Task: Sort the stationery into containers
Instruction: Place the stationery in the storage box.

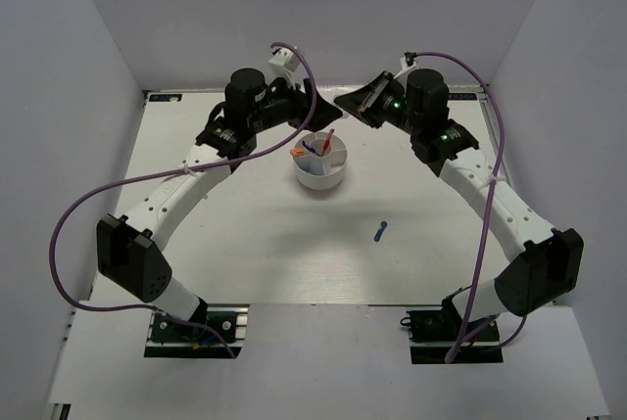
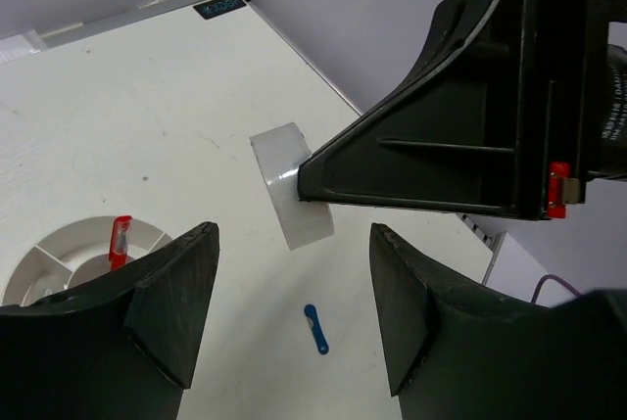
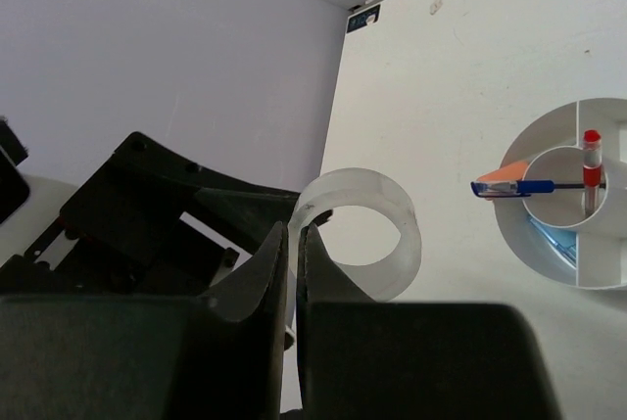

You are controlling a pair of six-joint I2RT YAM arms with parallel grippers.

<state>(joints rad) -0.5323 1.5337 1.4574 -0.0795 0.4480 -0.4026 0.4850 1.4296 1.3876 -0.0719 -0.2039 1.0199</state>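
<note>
The round white tub (image 1: 336, 178) stands at the table's middle back. It holds the red pen (image 3: 591, 161), the blue pen (image 3: 514, 187), an orange-white piece (image 3: 505, 172) and a light-blue piece (image 3: 551, 240). My right gripper (image 3: 299, 234) is shut on the wall of the white ring (image 3: 392, 219) and holds it in the air, left of the tub (image 3: 607, 116) in that view. My left gripper (image 2: 292, 273) is open and empty, facing the ring (image 2: 294, 200). The dark-blue piece (image 1: 380, 232) lies on the table, also in the left wrist view (image 2: 315, 328).
Both grippers (image 1: 312, 118) (image 1: 345, 105) hang close together just behind the tub. White walls enclose the table at the back and sides. The left wrist view shows part of the tub (image 2: 49, 254) with the red pen (image 2: 120, 241) at lower left.
</note>
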